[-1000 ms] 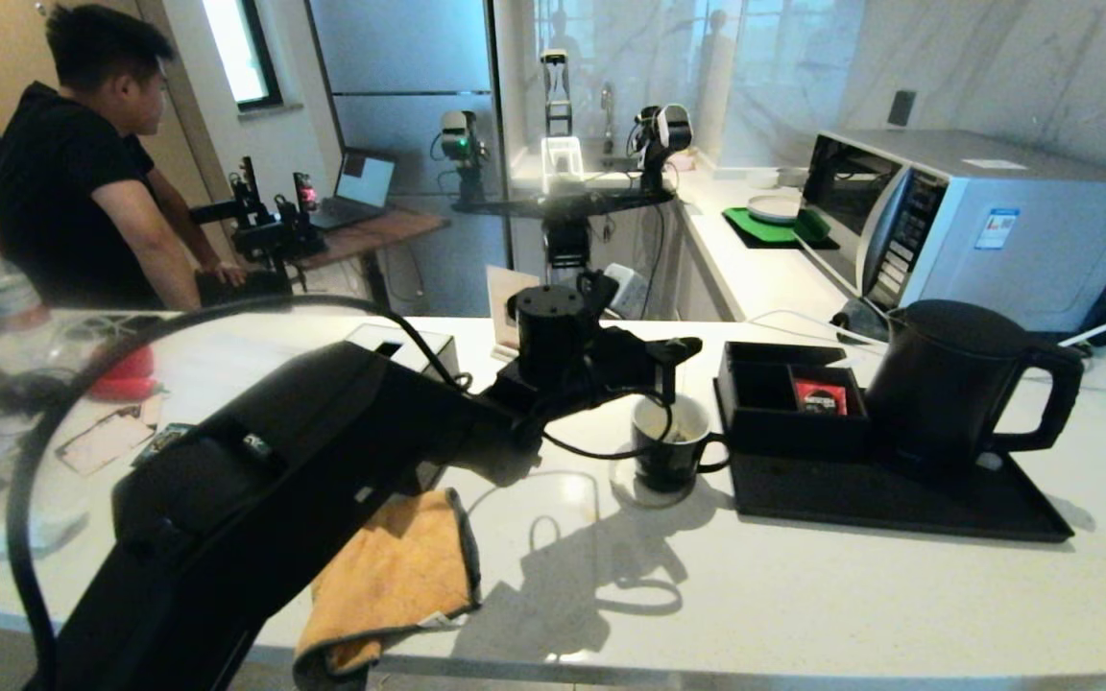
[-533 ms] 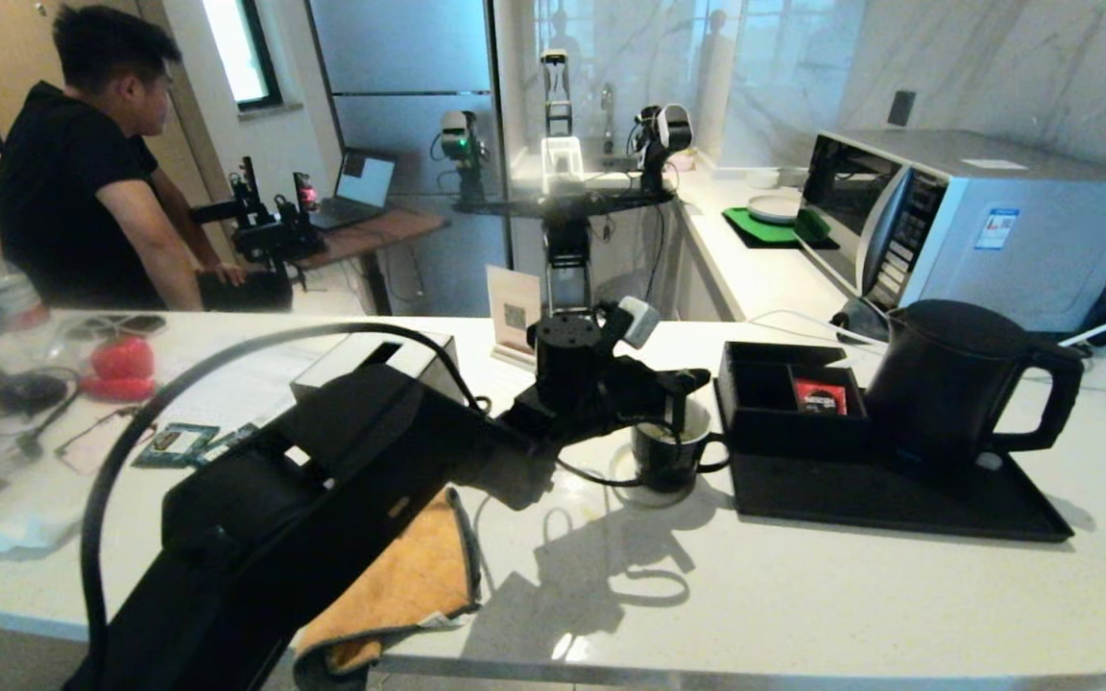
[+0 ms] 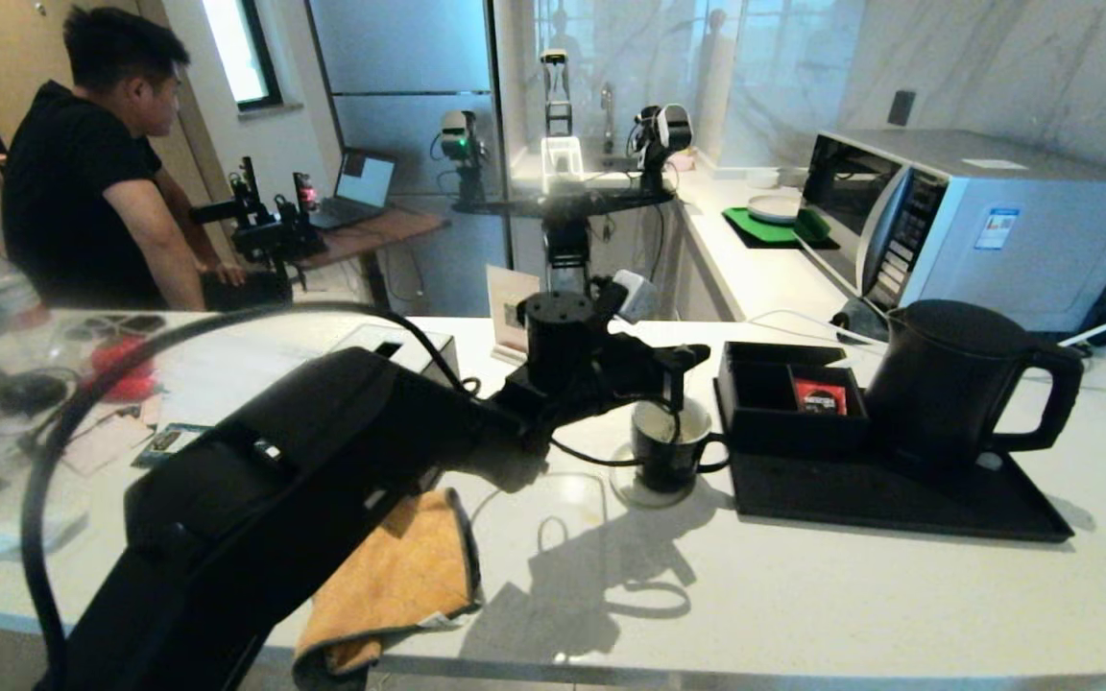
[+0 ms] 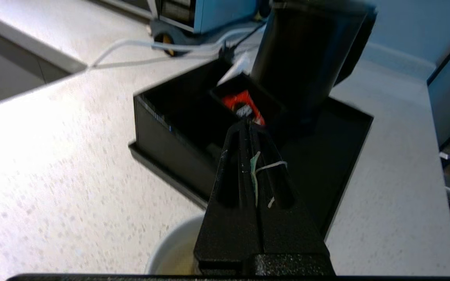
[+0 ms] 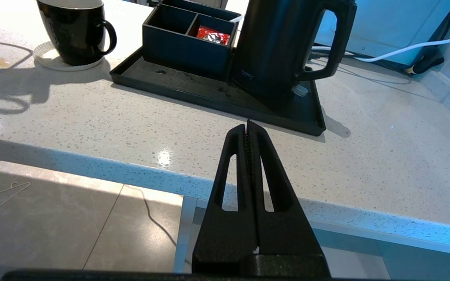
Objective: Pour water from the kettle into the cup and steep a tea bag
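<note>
Steeping | left gripper point(image 4: 253, 128) pinched shut on white tea-bag string point(image 4: 272, 166) over small black mug point(image 3: 670, 443) (limp, light) | right gripper point(image 5: 248, 127) closed, empty.

kitchen: microwave point(image 3: 975, 216), fridge point(image 3: 399, 86), stone counter point(image 3: 803, 595).

Daylight from the far window point(image 3: 241, 48) throws hard shadows and glare spots across the worktop point(image 3: 803, 595); the head view's left edge looks smeared, perhaps lens distortion

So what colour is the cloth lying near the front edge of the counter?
Orange-tan; the cloth shows best in the head view.
</note>
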